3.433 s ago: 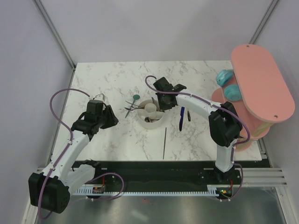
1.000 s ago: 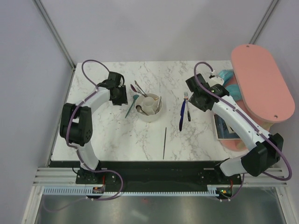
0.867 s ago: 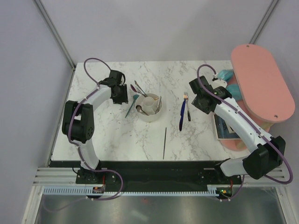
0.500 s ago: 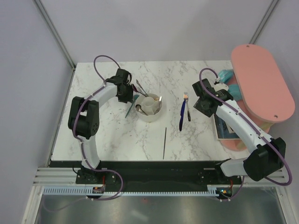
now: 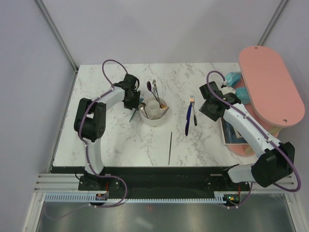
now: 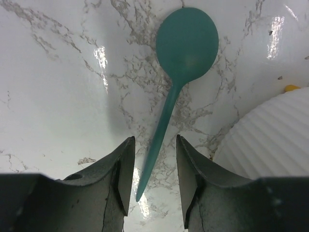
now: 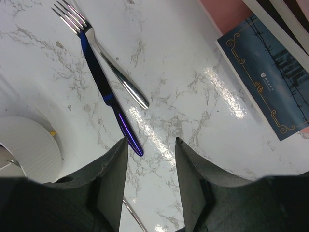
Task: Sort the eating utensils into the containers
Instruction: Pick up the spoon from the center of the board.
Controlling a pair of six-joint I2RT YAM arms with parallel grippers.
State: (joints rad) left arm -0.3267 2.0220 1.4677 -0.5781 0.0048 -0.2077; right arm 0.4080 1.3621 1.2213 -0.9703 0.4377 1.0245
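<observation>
A teal spoon (image 6: 186,44) lies flat on the marble, just left of the white round container (image 6: 273,137). Its handle tip reaches between the fingers of my left gripper (image 6: 153,193), which is open and does not touch it. In the top view the left gripper (image 5: 131,98) sits at the container (image 5: 154,117)'s left rim. A purple spoon (image 5: 149,87) and silver utensils (image 5: 156,88) lean out of the container. My right gripper (image 7: 150,188) is open and empty, hovering by the tip of a blue-handled utensil (image 7: 104,87) that lies beside a silver fork (image 7: 116,72).
A thin black stick (image 5: 170,147) lies in front of the container. A dark blue booklet (image 7: 270,87) rests at the right, below the large pink oval board (image 5: 270,87). Teal objects (image 5: 235,86) sit by the board.
My left gripper has moved right, up to the container and over the teal spoon's handle. The utensils leaning out of the container have swung to the right. The right arm moved well to the right and up.
</observation>
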